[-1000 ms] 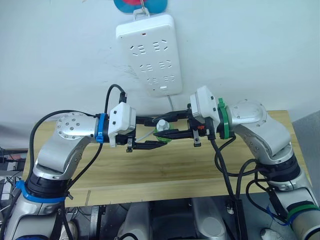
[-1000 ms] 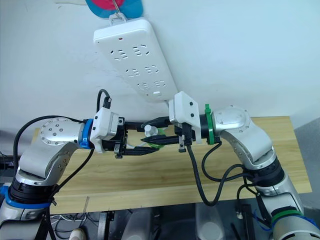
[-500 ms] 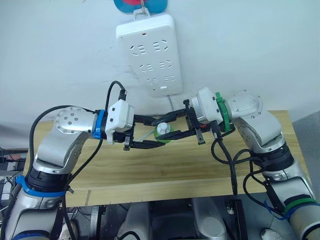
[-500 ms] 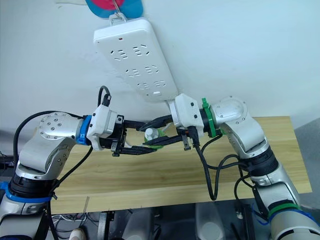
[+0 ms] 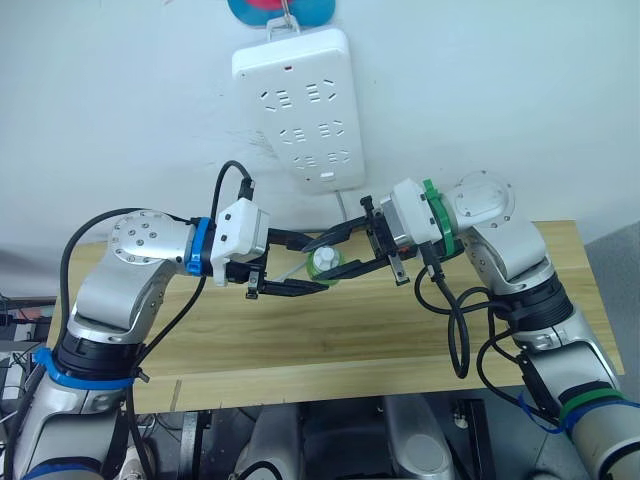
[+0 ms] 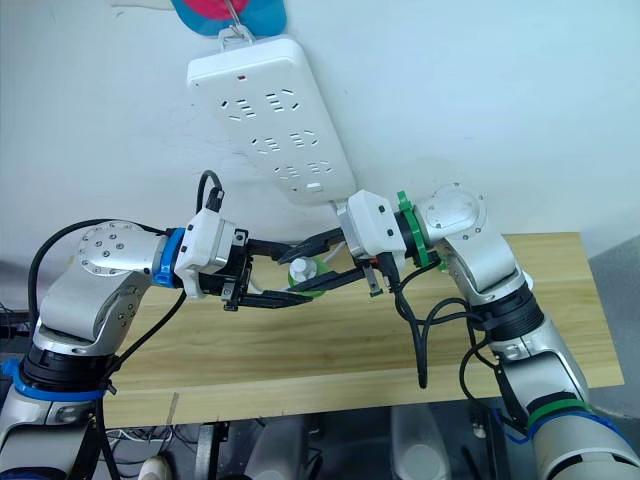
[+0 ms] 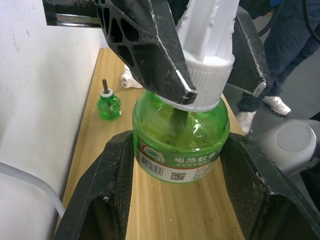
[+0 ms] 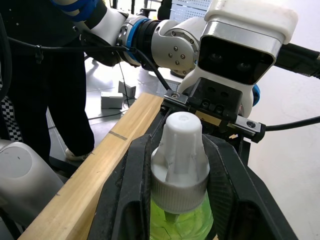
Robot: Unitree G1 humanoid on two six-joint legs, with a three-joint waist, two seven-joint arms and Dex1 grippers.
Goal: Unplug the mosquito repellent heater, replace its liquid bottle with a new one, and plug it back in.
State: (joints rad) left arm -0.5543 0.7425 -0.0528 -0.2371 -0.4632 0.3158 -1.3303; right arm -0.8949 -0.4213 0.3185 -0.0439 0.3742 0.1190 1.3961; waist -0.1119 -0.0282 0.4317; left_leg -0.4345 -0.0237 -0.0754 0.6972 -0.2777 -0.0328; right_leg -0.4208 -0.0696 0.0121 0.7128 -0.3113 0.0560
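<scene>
Above the wooden tabletop (image 5: 300, 350), the two arms meet in mid-air over one green liquid bottle (image 7: 181, 142). The left gripper (image 5: 300, 265) is closed on the bottle's green body, one black finger pressed to each side of it, just above the printed label with its barcode. The right gripper (image 5: 345, 250) comes in from the opposite side and is clamped on the bottle's white ribbed cap (image 8: 181, 165), its fingers (image 8: 131, 185) flanking the cap and the tapered white top that rises from it (the wrist views show both grips plainly). The bottle hangs clear of the tabletop, roughly below the lower end of the power strip (image 5: 300, 105).

That long white power strip hangs on the white wall above, its sockets bare, with a white cord running down from its lower end behind the grippers.

A second, smaller green bottle (image 7: 109, 103) stands upright on the tabletop close to the wall, uncapped, with a dark wick sticking up from its white collar. Just beyond it lies the mosquito repellent heater (image 7: 131, 80), a small white piece partly hidden behind the right gripper's finger, well apart from the held bottle.

A person's legs in dark trousers and white shoes (image 7: 272, 102) stand past the tabletop's near edge.
</scene>
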